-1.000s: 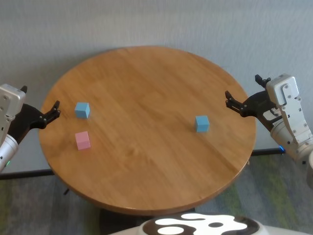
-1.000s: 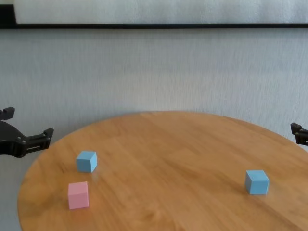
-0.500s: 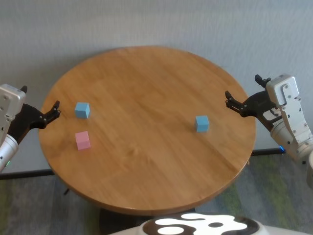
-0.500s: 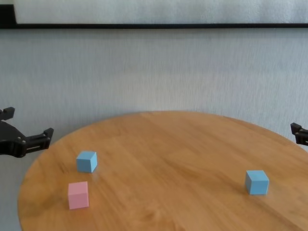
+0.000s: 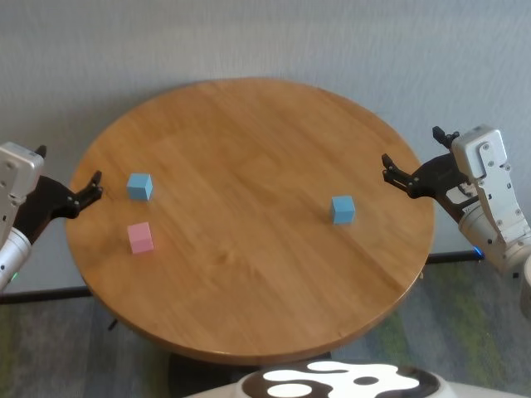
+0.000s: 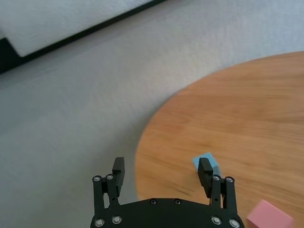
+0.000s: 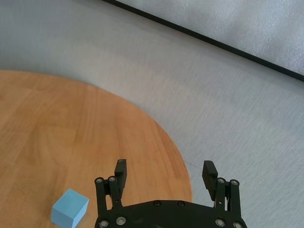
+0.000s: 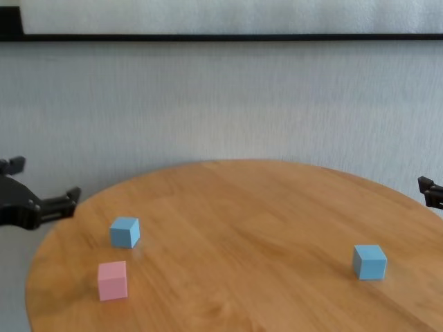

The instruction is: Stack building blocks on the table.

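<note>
Three cubes lie apart on the round wooden table (image 5: pixel 249 141). The pink cube (image 5: pixel 140 238) sits near the left edge, with one light blue cube (image 5: pixel 139 186) just behind it. The other light blue cube (image 5: pixel 342 209) lies at the right. My left gripper (image 5: pixel 70 166) hangs open and empty just off the table's left edge, near the left blue cube (image 6: pixel 207 163) and the pink cube (image 6: pixel 269 216). My right gripper (image 5: pixel 411 146) hangs open and empty at the right edge, behind the right blue cube (image 7: pixel 70 208).
A pale grey wall (image 8: pixel 221 104) with a dark strip stands behind the table. Grey carpet (image 5: pixel 465 332) lies below. The table's middle (image 8: pixel 242 228) holds no objects.
In the chest view my left gripper has shifted very slightly toward the table. The cubes and the right gripper have not moved.
</note>
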